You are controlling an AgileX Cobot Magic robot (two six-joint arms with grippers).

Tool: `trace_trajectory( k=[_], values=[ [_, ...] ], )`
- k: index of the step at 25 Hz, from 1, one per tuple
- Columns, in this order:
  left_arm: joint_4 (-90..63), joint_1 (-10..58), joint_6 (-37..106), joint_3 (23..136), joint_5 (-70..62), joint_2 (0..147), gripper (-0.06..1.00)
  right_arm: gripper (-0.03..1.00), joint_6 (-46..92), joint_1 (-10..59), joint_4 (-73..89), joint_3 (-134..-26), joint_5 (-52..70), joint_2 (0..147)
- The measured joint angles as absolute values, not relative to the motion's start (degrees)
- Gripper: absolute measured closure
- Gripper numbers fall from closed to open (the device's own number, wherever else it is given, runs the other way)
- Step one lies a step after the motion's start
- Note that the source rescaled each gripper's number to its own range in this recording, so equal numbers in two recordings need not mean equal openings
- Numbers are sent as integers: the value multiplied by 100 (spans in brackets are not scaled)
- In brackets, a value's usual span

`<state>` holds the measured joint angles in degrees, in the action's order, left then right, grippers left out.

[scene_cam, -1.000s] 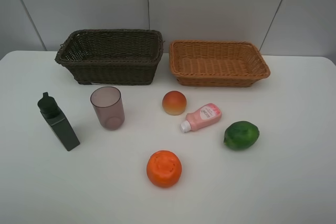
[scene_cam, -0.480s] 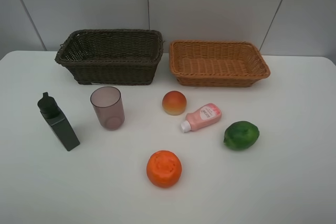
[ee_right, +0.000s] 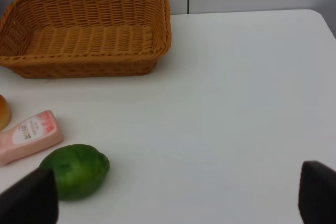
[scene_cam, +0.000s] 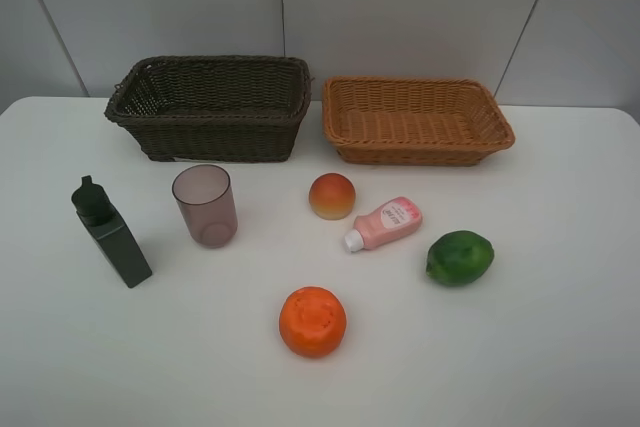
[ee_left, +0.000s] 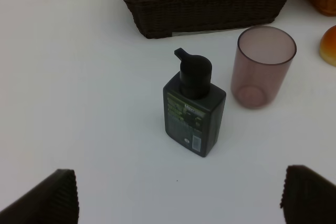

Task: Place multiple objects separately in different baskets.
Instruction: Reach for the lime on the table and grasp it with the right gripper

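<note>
All six objects sit on the table, outside the baskets. In the high view the orange (scene_cam: 313, 321) is low centre, with the lime (scene_cam: 460, 257) to its upper right. At mid-frame the pink bottle (scene_cam: 385, 224) lies on its side just beside the peach (scene_cam: 332, 196). The cup (scene_cam: 205, 205) stands upright left of centre, and the green bottle (scene_cam: 112, 233) stands upright further left. The dark basket (scene_cam: 215, 137) is at upper left, the tan basket (scene_cam: 420, 154) just beside it at upper right. The table (scene_cam: 550, 347) is plain white, and pale grey wall panels (scene_cam: 400, 7) rise behind it. The left gripper (ee_left: 176, 198) faces the green bottle, fingers wide apart. The right gripper (ee_right: 170, 198) is near the lime, fingers likewise spread.
</note>
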<state>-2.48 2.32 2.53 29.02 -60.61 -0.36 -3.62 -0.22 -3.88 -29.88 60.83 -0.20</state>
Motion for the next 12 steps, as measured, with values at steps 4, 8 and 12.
trace_trajectory(
  k=[4,8,12],
  values=[
    [-248,232,253,2902,-6061,-36,-5,-3,-362,-22,-388,-2988,6083,-20],
    [-248,232,253,2902,-6061,-36,-5,-3,-362,-22,-378,-2988,6083,226],
    [-248,232,253,2902,-6061,-36,-5,-3,-362,-22,-269,-3313,6089,1154]
  ],
)
